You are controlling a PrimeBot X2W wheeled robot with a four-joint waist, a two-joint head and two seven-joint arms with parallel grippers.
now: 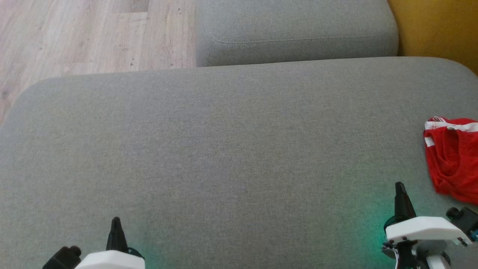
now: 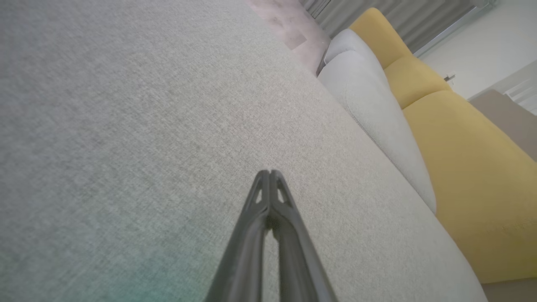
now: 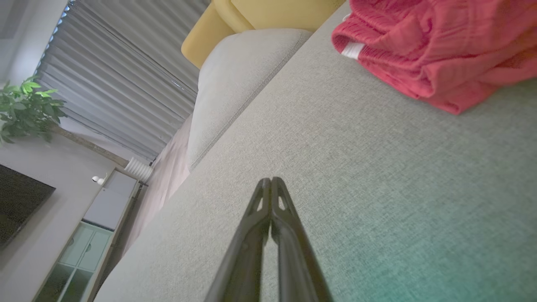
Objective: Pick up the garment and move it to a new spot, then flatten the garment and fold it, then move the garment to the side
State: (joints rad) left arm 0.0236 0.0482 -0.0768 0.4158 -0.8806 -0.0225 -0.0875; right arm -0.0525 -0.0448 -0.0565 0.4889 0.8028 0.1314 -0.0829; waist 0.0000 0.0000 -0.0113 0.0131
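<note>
A red garment [image 1: 452, 160] with white trim lies bunched at the far right of the grey sofa cushion [image 1: 224, 149], partly cut off by the head view's edge. The right wrist view shows the garment [image 3: 436, 50] at its upper right, folded over on itself. My right gripper [image 1: 400, 186] is shut and empty, hovering over bare cushion just left of and nearer than the garment. Its fingertips [image 3: 271, 181] are pressed together. My left gripper [image 1: 115, 221] sits at the lower left, also shut with nothing in it, its fingertips [image 2: 269, 173] touching over plain fabric.
A second grey cushion [image 1: 295, 30] lies beyond the main one, with a yellow cushion [image 1: 437, 26] at the upper right. Wooden floor [image 1: 86, 33] shows at the upper left. The right wrist view takes in blinds [image 3: 126, 67], a plant [image 3: 25, 105] and a cabinet [image 3: 79, 260].
</note>
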